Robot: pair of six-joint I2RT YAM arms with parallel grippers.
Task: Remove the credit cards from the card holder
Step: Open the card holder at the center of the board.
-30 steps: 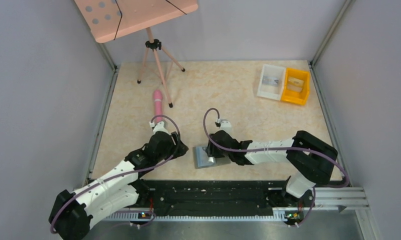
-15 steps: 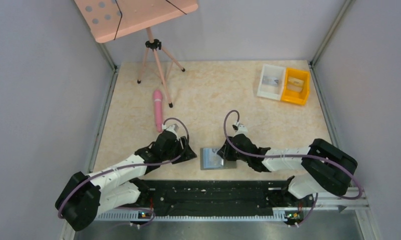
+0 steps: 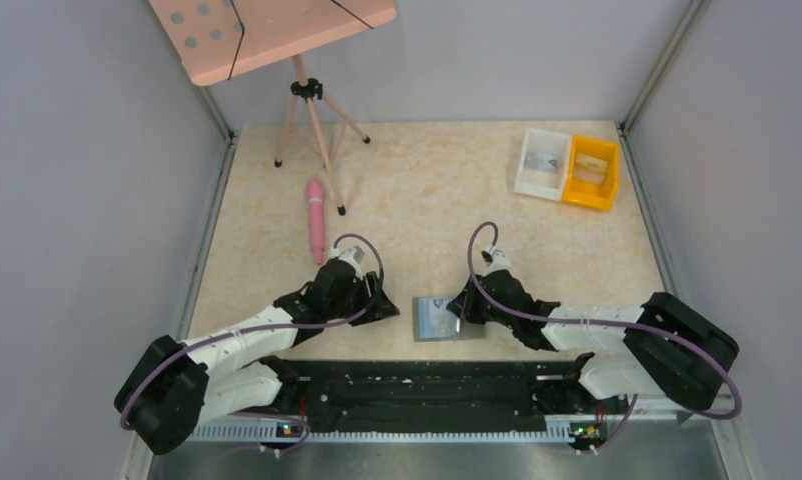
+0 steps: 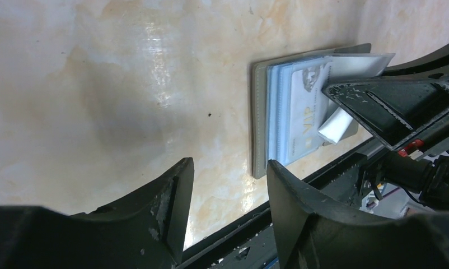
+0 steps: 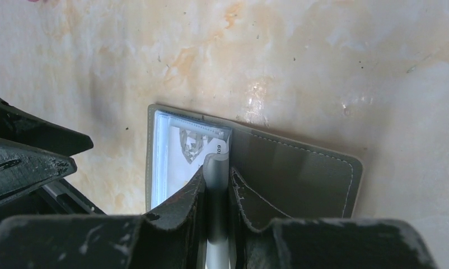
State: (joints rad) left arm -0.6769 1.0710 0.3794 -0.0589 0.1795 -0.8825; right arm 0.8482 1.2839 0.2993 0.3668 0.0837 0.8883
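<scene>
The card holder [image 3: 439, 321] lies open like a book near the table's front edge, its dark-grey cover [image 5: 300, 168] to the right of the fold. Credit cards [image 4: 300, 120] sit stacked in its pale left panel [image 5: 180, 151], the top one marked VIP. My right gripper [image 3: 459, 310] [image 5: 216, 168] is shut on a thin pale card standing on edge at the fold [image 4: 334, 124]. My left gripper [image 3: 385, 305] [image 4: 228, 165] hangs open just left of the holder [image 4: 260, 112], low over the table, with nothing between its fingers.
A black rail [image 3: 427, 385] runs along the front edge right beside the holder. A pink cylinder [image 3: 317, 215] lies at the left. A pink tripod with a board [image 3: 307, 100] stands at the back left. White [image 3: 542, 163] and yellow [image 3: 591, 172] bins sit at the back right.
My right gripper has closed on the pale card and slid to the right, and the holder has shifted right with it. My left gripper has followed rightwards towards the holder.
</scene>
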